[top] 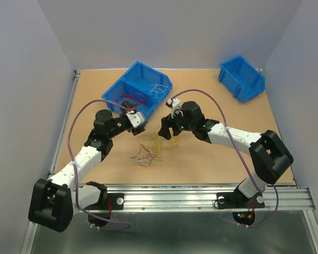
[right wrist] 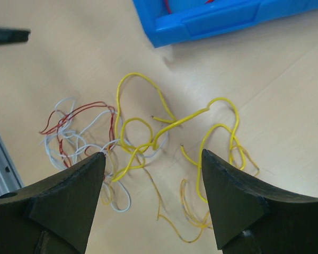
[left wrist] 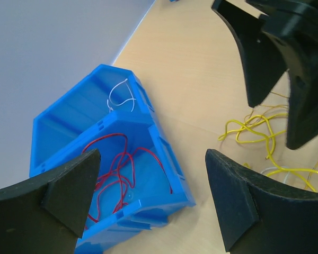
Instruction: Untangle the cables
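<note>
The tangled cables (top: pixel 147 149) lie on the table between my two grippers. In the right wrist view yellow cables (right wrist: pixel 143 143) loop through white cables (right wrist: pixel 69 138) and red cables (right wrist: pixel 82 111). My right gripper (top: pixel 167 130) (right wrist: pixel 152 159) hovers open just above the yellow loops, holding nothing. My left gripper (top: pixel 139 125) (left wrist: pixel 153 159) is open and empty by the near corner of the divided blue bin (top: pixel 141 70) (left wrist: pixel 160 138). One compartment of the bin holds red cables (left wrist: pixel 114 169), the other a white cable (left wrist: pixel 119 98).
A second, smaller blue bin (top: pixel 243 78) stands at the back right. The metal rail (top: pixel 201 194) runs along the table's near edge. Walls close in the left, back and right sides. The right gripper's black fingers (left wrist: pixel 254 58) show at the top right of the left wrist view.
</note>
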Tool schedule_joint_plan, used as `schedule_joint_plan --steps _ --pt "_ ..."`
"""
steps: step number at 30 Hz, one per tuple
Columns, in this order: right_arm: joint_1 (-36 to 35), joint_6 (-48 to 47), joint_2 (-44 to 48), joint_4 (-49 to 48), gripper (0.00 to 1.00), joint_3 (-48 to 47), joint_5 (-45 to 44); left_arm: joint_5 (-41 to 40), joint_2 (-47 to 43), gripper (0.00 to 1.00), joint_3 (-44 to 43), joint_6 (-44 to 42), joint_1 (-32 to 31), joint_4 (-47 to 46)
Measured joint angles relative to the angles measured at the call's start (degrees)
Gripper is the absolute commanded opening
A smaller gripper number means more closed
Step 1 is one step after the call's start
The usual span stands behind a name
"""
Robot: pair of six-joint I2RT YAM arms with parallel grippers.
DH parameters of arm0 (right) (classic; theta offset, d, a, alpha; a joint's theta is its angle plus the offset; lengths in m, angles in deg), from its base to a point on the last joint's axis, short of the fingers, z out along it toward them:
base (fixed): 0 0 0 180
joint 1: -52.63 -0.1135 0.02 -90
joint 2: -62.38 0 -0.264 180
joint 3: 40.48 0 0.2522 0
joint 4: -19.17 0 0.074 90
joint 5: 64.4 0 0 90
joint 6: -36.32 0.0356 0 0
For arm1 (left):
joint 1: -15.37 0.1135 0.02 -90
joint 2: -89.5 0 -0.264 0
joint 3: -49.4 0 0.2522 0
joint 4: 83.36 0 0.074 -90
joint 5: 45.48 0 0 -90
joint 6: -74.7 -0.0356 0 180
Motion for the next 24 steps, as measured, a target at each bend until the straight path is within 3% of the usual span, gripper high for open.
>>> schedule_joint_plan --steps 7,10,12,13,14,16,24 --pt "-0.1 0.2 -3.9 2.1 0.69 -6.1 -4.5 -0.3 -0.1 0.91 0.8 0.6 0.0 -0.5" --pt "-0.3 0.3 -8.0 3.0 0.54 -9.9 -5.7 -1.0 -0.2 0.91 0.8 2.7 0.0 -0.8" --pt "-0.5 0.4 -11.0 3.7 0.49 -12.1 -6.1 -1.2 -0.2 0.91 0.8 3.7 0.0 -1.0" --pt "-0.6 0.5 -12.0 4.0 0.44 -12.7 -6.2 -1.2 -0.3 0.91 0.8 4.0 0.0 -1.1" --pt "-0.6 0.5 -13.3 4.6 0.23 -13.5 -6.2 -1.2 -0.3 0.91 0.8 4.3 0.0 -1.1" --pt "-0.7 0.3 -14.6 5.8 0.01 -13.9 -6.6 -1.4 -0.4 0.91 0.8 4.8 0.0 -1.3" --pt "-1.1 0.2 -10.7 6.9 0.01 -11.3 -6.9 0.1 -0.4 0.92 0.8 4.7 0.0 -1.5"
